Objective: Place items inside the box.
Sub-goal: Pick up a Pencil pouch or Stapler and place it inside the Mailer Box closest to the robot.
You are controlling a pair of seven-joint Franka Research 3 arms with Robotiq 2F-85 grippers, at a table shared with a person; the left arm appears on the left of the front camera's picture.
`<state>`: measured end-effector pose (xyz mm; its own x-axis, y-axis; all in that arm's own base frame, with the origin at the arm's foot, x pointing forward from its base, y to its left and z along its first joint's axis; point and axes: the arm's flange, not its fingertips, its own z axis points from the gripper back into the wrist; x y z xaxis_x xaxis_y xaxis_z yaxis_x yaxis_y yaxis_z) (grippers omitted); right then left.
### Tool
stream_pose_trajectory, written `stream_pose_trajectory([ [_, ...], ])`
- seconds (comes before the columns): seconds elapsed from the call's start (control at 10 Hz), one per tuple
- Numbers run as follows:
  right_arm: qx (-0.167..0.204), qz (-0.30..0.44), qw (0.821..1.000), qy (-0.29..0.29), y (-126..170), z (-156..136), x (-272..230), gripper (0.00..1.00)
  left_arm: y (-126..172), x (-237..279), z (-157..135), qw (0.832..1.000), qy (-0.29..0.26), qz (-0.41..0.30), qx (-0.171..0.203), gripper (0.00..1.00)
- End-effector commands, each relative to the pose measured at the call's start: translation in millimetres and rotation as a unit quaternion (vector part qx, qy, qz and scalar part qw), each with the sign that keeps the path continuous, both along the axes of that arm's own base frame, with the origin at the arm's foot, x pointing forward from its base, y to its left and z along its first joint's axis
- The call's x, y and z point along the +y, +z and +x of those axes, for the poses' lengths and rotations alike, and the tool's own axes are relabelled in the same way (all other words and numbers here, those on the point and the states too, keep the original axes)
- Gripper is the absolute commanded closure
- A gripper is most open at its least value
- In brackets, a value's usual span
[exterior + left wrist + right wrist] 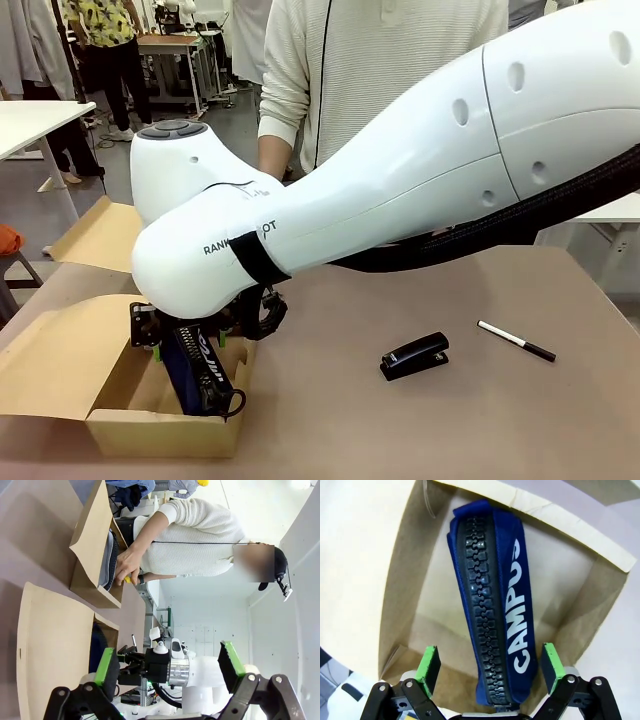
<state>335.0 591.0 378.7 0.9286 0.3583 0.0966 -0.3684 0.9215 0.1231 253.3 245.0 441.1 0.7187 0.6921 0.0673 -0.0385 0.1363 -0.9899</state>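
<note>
navy zip pouch (pixel 490 595), printed "campus" in white, leans tilted inside the open cardboard box (pixel 405 570). right gripper (pixel 490 656): fingers apart, straddling the pouch. left gripper (pixel 167 655): fingers apart, nothing between. black stapler (pixel 414 355) and pen (pixel 516 341) lie on the table (pixel 400 430). right arm (pixel 400 170) blocks part of the box.

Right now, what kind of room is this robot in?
Probably a robot lab: a white robot arm works over a cardboard box, and more work tables and people stand behind.
</note>
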Motion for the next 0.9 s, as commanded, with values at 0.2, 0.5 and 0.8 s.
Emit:
stream_pose_trajectory([
  [0.2, -0.005, 0.001, 1.000, 0.000, 2.1, -2.3, -5.5, 0.00, 0.5, -0.7, -1.5, 1.000, -0.002, 0.002, -0.012, 0.00],
  [0.5, -0.009, 0.005, 1.000, -0.001, 5.8, -3.1, -8.7, 0.00, 0.5, -0.7, -1.5, 1.000, -0.002, 0.002, -0.012, 0.00],
  [0.8, -0.012, 0.061, 0.998, 0.025, 48.7, -18.3, -60.7, 0.00, 0.5, -0.7, -1.5, 1.000, -0.002, 0.002, -0.012, 0.00],
])
